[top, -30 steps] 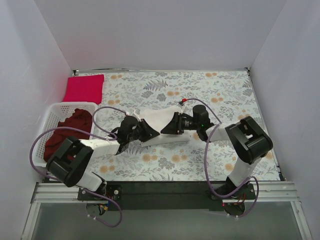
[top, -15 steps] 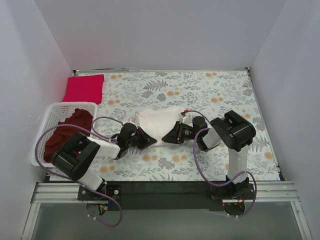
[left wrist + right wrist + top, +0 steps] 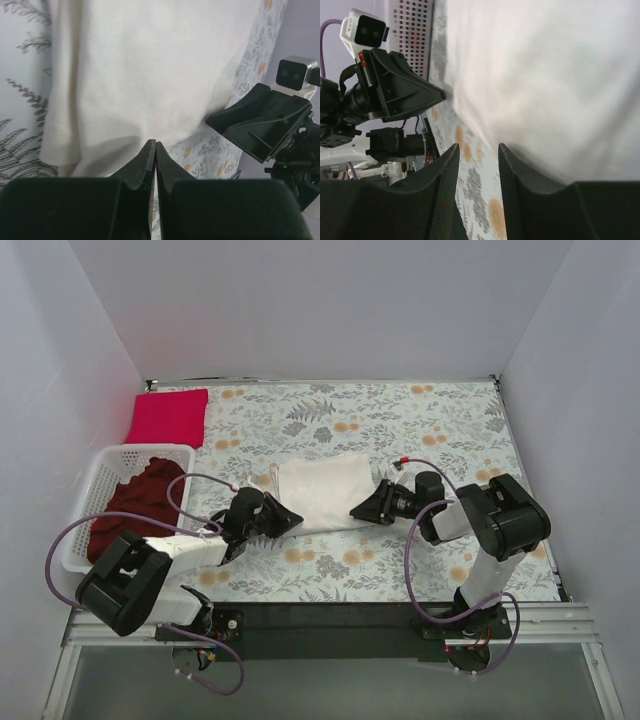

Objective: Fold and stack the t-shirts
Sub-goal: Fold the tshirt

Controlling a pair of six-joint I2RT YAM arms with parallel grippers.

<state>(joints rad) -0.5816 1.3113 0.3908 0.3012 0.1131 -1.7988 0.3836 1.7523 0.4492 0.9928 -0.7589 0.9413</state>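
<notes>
The cream-white t-shirt (image 3: 322, 490) lies folded flat on the floral cloth at mid-table; its red print is hidden. It fills the left wrist view (image 3: 145, 75) and the right wrist view (image 3: 555, 75). My left gripper (image 3: 296, 517) is low at the shirt's near-left edge, jaws shut (image 3: 154, 142), with nothing visible between them. My right gripper (image 3: 356, 511) is low at the shirt's near-right edge, open (image 3: 477, 146), with only tablecloth between its fingers. The crimson-pink t-shirt (image 3: 168, 416) lies folded at the far left corner. The dark maroon t-shirt (image 3: 135, 502) is bunched in the basket.
The white lattice basket (image 3: 105, 462) stands at the left edge of the table. White walls close in the table at the back and on both sides. Purple cables loop around both arms. Each wrist view shows the other gripper across the shirt.
The cream-white shirt already lay under both grippers; it still lies flat and folded. Both grippers have come down and drawn back to its near edge, and the right one is open.
</notes>
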